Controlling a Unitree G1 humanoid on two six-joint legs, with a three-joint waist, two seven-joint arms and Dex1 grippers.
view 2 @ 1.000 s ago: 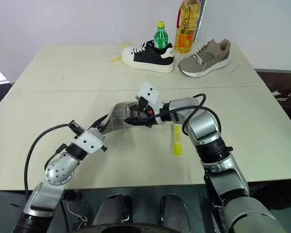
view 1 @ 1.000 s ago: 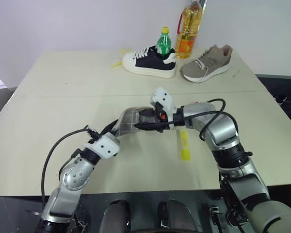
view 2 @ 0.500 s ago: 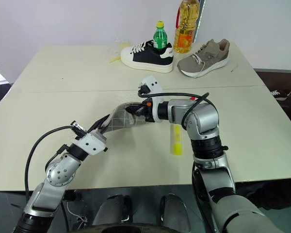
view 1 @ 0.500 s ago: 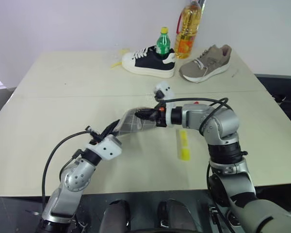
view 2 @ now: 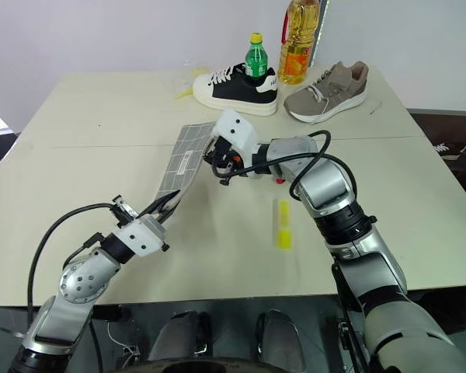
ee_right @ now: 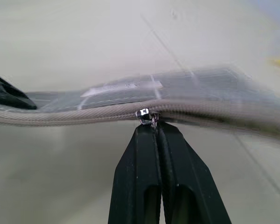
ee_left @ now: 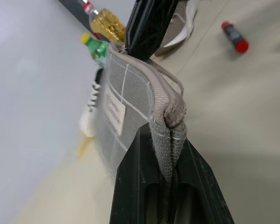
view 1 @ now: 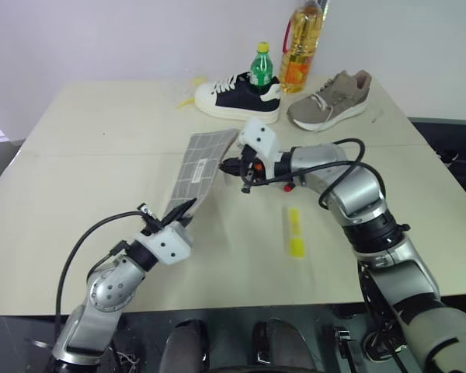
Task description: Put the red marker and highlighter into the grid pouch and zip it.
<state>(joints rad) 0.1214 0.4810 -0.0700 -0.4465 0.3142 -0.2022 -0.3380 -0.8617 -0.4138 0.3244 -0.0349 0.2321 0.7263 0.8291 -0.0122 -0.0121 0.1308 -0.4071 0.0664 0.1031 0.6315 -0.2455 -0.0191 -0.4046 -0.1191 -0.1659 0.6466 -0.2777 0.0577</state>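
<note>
While my left gripper (view 1: 188, 208) pinches the pouch (view 1: 199, 163) corner, my right gripper (view 1: 231, 165) clamps its zipper pull (ee_right: 147, 115); highlighter (view 1: 294, 231) on table (view 1: 101, 148)

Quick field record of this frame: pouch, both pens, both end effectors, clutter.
pouch: lifted off the table, stretched between the two end effectors, zipper edge facing right
left end effector: shut on the pouch's near end
right end effector: shut on the zipper pull
highlighter: lying on the table, outside the pouch
red marker: lying on the table, outside the pouch
clutter: two shoes, two bottles at the far edge
</note>
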